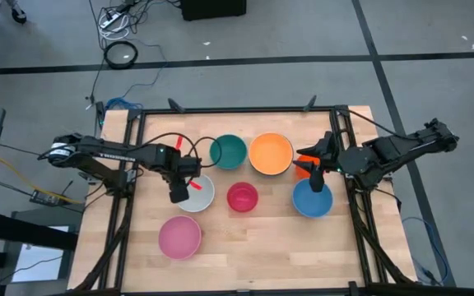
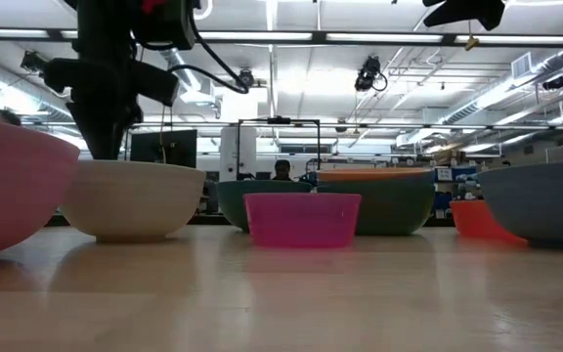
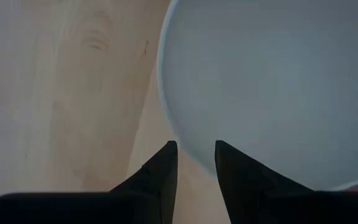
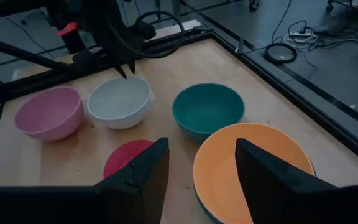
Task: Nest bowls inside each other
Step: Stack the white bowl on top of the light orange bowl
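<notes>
Several bowls stand upright on the wooden table. My left gripper [image 1: 177, 196] [image 2: 101, 147] points straight down, open, at the left rim of the white bowl [image 1: 202, 196] [image 3: 272, 81]. In the left wrist view its fingers [image 3: 196, 149] stand one outside the rim and one over the bowl's inside; I see no touch. My right gripper [image 4: 201, 146] [image 1: 311, 168] hangs open and empty above the table's right side, over a small orange bowl. A large orange bowl sits inside a dark green one [image 2: 389, 205].
A teal bowl [image 1: 229, 151] stands at the far middle, a red one [image 1: 242, 197] in the middle, a pink one [image 1: 179, 237] near left, and a blue one [image 1: 312, 201] at the right. A small orange bowl [image 2: 477, 220] lies partly under the right arm. The near half of the table has free room.
</notes>
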`<move>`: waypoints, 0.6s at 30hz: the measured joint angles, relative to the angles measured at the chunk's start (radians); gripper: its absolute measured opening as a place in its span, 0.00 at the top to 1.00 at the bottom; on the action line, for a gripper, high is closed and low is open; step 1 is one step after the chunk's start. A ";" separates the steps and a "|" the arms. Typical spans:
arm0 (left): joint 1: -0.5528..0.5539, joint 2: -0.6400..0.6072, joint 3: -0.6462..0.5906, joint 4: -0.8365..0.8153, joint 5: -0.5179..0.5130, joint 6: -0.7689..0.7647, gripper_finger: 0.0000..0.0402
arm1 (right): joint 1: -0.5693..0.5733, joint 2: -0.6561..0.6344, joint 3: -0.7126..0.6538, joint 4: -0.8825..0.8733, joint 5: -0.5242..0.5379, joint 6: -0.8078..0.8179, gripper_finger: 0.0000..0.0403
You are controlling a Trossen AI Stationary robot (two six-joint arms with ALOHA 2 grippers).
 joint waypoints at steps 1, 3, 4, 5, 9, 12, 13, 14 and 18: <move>0.000 0.000 -0.004 0.009 0.000 -0.007 0.71 | 0.000 0.000 0.000 0.000 0.000 0.000 0.57; 0.000 0.000 -0.015 0.026 0.000 -0.024 0.71 | 0.000 0.000 0.000 0.000 0.000 0.000 0.57; 0.000 0.000 -0.018 0.036 0.000 -0.026 0.71 | 0.000 0.000 0.000 0.000 0.000 0.000 0.57; 0.000 0.000 -0.022 0.052 0.000 -0.028 0.71 | 0.000 0.000 0.000 0.000 0.000 0.000 0.57; 0.000 0.000 -0.050 0.106 -0.001 -0.048 0.71 | 0.000 0.000 0.000 0.000 0.000 0.000 0.57; 0.000 0.000 -0.076 0.132 -0.001 -0.065 0.71 | 0.000 0.000 0.000 0.000 0.000 0.000 0.57; 0.000 0.000 -0.082 0.130 -0.001 -0.073 0.71 | 0.000 0.000 0.000 0.000 0.000 0.000 0.57; 0.000 0.000 -0.087 0.130 -0.001 -0.077 0.71 | 0.000 0.000 0.000 0.000 0.000 0.000 0.57; 0.000 0.000 -0.092 0.128 -0.007 -0.086 0.71 | 0.000 0.000 0.000 -0.001 -0.001 0.000 0.57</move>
